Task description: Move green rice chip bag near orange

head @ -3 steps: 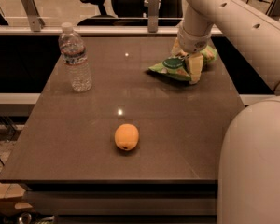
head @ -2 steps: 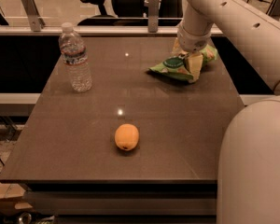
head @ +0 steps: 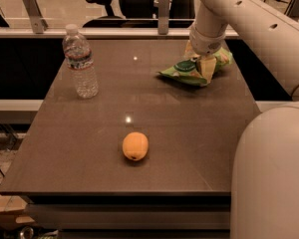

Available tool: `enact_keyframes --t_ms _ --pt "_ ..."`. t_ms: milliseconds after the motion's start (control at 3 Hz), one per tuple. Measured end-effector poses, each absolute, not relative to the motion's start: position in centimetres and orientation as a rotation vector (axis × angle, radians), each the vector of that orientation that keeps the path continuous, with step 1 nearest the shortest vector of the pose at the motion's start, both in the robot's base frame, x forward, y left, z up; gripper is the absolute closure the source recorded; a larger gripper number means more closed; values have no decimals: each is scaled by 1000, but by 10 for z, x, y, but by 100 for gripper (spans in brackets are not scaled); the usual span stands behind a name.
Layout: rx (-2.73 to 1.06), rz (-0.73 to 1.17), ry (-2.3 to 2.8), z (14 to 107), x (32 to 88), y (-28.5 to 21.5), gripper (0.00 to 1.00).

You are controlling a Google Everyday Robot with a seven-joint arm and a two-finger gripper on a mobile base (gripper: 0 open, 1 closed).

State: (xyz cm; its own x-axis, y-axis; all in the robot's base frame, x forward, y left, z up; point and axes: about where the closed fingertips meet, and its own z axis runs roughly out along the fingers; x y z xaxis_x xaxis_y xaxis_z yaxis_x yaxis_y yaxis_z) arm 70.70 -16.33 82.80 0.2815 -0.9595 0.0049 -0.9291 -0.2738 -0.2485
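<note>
The green rice chip bag lies at the far right of the table, light green with a dark round logo. My gripper comes down on it from above, with one pale finger in front of the bag and the other behind it, shut on the bag's middle. The bag's left end sticks out towards the table's centre, and its right end shows behind the finger. The orange lies alone near the front middle of the table, well apart from the bag.
A clear plastic water bottle stands upright at the far left of the brown table. My arm's large white body fills the right foreground. Office chairs and a rail stand behind the table.
</note>
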Motion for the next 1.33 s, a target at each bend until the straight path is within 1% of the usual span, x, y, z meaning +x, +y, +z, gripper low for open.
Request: enact_keyframes --t_ms 1000,1333 --pt "-2350 -228 1759 828 707 -163 100" --pt "-2357 -296 1791 854 693 -159 100"
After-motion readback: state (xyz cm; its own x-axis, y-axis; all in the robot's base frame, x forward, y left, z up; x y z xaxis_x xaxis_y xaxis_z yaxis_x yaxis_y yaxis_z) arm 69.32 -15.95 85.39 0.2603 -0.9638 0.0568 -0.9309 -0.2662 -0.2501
